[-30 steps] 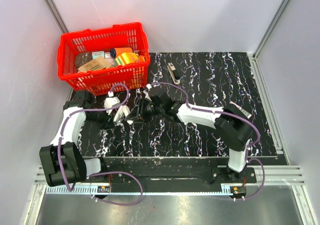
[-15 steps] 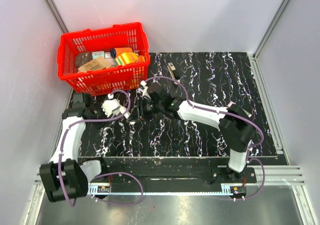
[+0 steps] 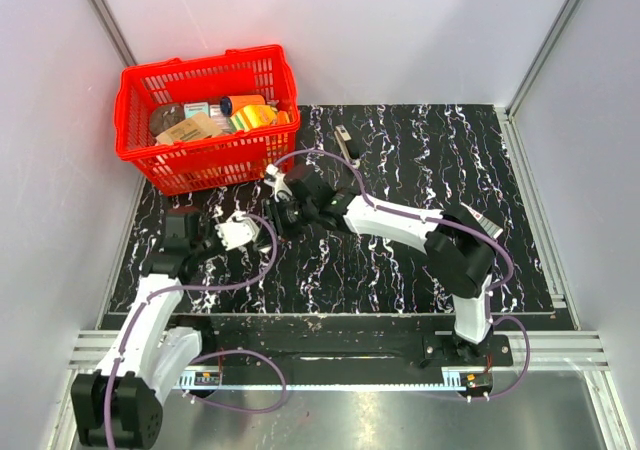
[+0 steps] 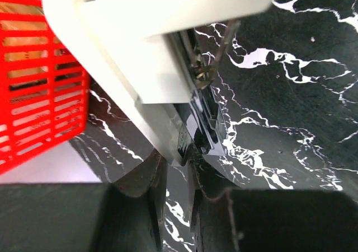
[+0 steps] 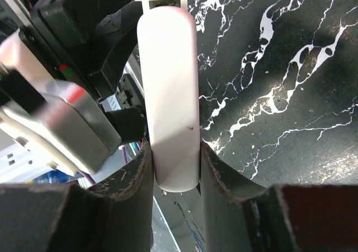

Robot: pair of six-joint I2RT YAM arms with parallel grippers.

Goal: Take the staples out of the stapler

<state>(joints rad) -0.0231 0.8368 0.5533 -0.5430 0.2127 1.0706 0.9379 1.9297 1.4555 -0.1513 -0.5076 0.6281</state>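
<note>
Left hand (image 4: 176, 163) drew back, grip unclear; right hand (image 5: 174, 151) clamps white piece (image 5: 168, 84); basket (image 3: 220, 160) packed.

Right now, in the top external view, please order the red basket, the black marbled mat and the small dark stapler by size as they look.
1. black marbled mat, the largest.
2. red basket, clearly smaller, though its rim stands nearer the camera, which enlarges it slightly.
3. stapler, by far the smallest.

Red basket (image 3: 210, 160) stuffed with packets (image 3: 190, 127), at far-left corner of black white-veined tabletop (image 3: 430, 160).
</note>
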